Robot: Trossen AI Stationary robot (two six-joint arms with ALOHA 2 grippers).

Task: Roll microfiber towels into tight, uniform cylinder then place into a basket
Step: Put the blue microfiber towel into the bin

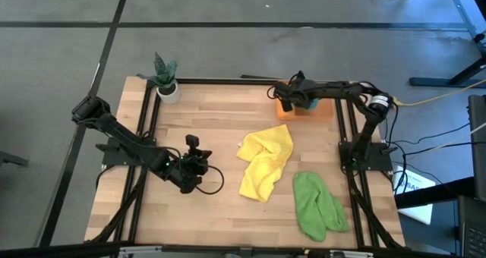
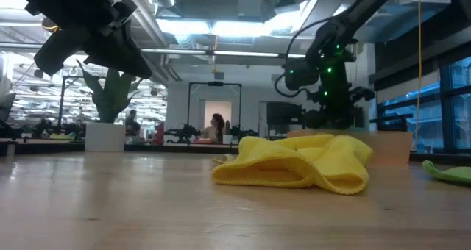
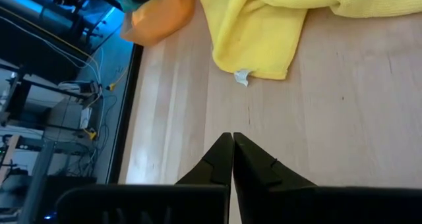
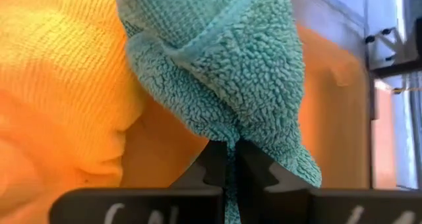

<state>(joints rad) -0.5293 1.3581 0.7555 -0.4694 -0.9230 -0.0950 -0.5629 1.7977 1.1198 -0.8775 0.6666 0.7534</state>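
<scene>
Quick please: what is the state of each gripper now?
Left gripper: shut, holding nothing, over bare table.
Right gripper: shut on the teal towel, above the basket.

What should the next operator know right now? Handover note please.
Right end effector: shut on the teal towel, over the basket at the table's far right.
Left end effector: shut, empty, above bare wood at near left.
Orange towel: in the basket.
Yellow towel: crumpled mid-table, unrolled.
Green towel: near right, unrolled.
Left to do: release teal, roll and bin yellow and green.
</scene>
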